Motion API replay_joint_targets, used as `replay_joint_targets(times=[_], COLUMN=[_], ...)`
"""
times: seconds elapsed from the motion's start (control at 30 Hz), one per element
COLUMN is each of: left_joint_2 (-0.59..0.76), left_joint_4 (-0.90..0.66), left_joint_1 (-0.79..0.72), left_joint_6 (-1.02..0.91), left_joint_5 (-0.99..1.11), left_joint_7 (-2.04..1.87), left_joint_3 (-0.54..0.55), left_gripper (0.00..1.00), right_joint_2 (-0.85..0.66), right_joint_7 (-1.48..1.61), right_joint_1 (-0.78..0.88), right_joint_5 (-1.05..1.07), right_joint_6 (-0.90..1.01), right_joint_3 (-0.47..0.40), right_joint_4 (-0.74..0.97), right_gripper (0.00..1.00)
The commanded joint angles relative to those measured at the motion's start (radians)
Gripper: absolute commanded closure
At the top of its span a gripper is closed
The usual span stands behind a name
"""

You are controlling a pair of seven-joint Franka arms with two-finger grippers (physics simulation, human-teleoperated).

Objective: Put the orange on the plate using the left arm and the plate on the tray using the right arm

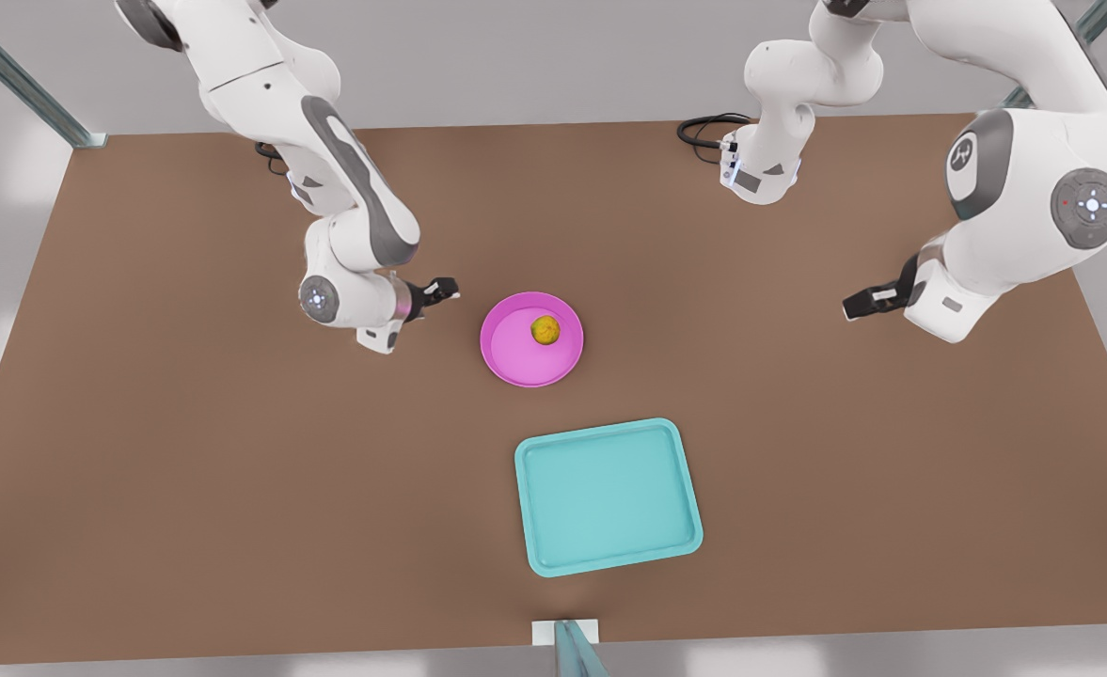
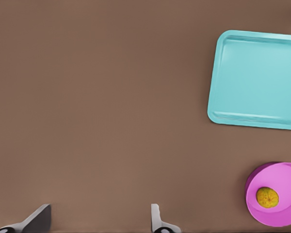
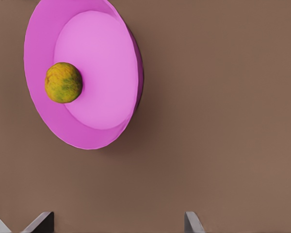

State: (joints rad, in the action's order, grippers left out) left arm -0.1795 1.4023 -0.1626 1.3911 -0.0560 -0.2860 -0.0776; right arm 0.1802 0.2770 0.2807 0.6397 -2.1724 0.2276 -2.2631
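Note:
The orange (image 1: pixel 545 329) lies inside the pink plate (image 1: pixel 515 362) at mid-table, off-centre toward the plate's far rim. The turquoise tray (image 1: pixel 609 496) sits flat nearer the front edge, apart from the plate and with nothing on it. My right gripper (image 1: pixel 440 290), on the pink-banded wrist, hovers open just off the plate's edge on the front view's left; its wrist view has the plate (image 3: pixel 99 63) and orange (image 3: pixel 63 82) close ahead of the gripper (image 3: pixel 119 221). My left gripper (image 1: pixel 861 303) waits open at the front view's right, far from the plate (image 2: pixel 286 184), orange (image 2: pixel 267 197) and tray (image 2: pixel 257 77), its fingertips (image 2: pixel 41 216) spread wide.
The brown table (image 1: pixel 186 451) spreads wide around everything. A black cable coil (image 1: pixel 703 127) lies at the back by an arm base. Metal frame posts stand at the back corners, and another post (image 1: pixel 567 644) at the middle of the front edge.

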Motion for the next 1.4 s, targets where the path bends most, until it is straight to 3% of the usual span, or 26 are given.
replay_joint_targets(times=[0.0, 0.17, 1.03, 1.37], left_joint_2=[-0.015, -0.008, -0.005, -0.006], left_joint_4=[0.004, 0.004, 0.004, 0.004], left_joint_1=[-0.003, 0.0, 0.003, 0.002], left_joint_6=[-0.038, -0.034, -0.034, -0.034], left_joint_5=[0.016, 0.016, 0.016, 0.016], left_joint_7=[0.263, 0.263, 0.301, 0.3], left_joint_3=[0.002, -0.004, -0.037, -0.036], left_gripper=[0.0, 0.0, 0.0, 0.0], right_joint_2=[0.033, 0.168, 0.344, 0.337], right_joint_7=[0.019, 0.013, 0.042, 0.059], right_joint_1=[0.071, 0.173, 0.207, 0.196], right_joint_5=[0.196, 0.293, 0.284, 0.284], right_joint_6=[-0.274, -0.457, -0.58, -0.567], right_joint_3=[0.001, 0.001, -0.005, -0.005], right_joint_4=[-0.006, 0.069, 0.108, 0.112], right_gripper=[0.0, 0.0, 0.0, 0.0])
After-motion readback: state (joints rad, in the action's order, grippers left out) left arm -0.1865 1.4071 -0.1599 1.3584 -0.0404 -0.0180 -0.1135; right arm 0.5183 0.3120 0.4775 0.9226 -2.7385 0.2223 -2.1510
